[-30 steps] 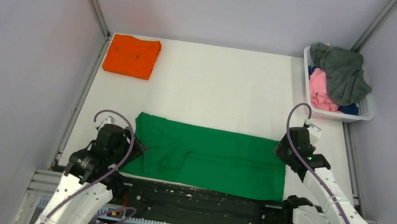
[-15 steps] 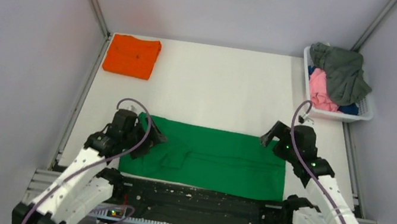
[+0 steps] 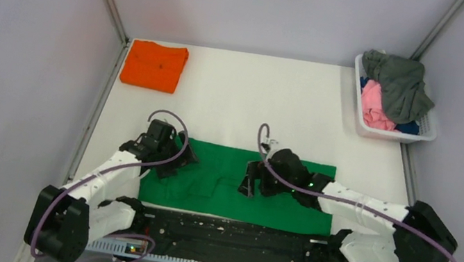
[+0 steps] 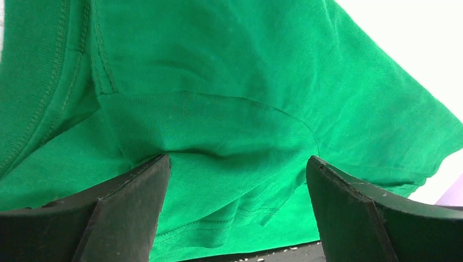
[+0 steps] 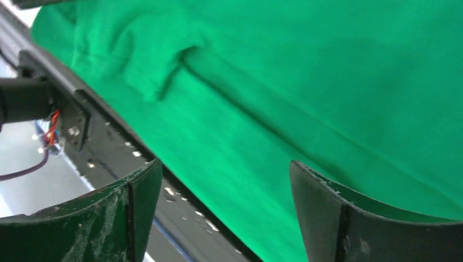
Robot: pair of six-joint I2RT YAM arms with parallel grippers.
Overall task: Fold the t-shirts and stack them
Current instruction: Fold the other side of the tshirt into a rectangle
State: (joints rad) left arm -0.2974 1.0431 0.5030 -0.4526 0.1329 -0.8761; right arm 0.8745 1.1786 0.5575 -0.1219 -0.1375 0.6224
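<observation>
A bright green t-shirt (image 3: 287,207) lies folded into a long strip along the table's near edge. My left gripper (image 3: 177,157) hovers open and empty over its left end; in the left wrist view (image 4: 237,164) a sleeve seam of the green cloth (image 4: 218,82) lies between the jaws. My right gripper (image 3: 251,180) is open and empty over the strip's middle; in the right wrist view (image 5: 225,169) it is above the shirt's near edge (image 5: 327,82). An orange t-shirt (image 3: 153,66) lies folded at the far left corner.
A white basket (image 3: 429,134) at the far right holds a grey tee (image 3: 402,84), a pink one (image 3: 374,104) and a blue one (image 3: 411,127). The black rail (image 3: 227,232) runs along the near edge, right beside the green shirt. Frame posts stand at the far corners.
My right arm has swung left from the shirt's right end to its middle. My left arm has reached forward and right over the left end. The shirt's left end has not moved.
</observation>
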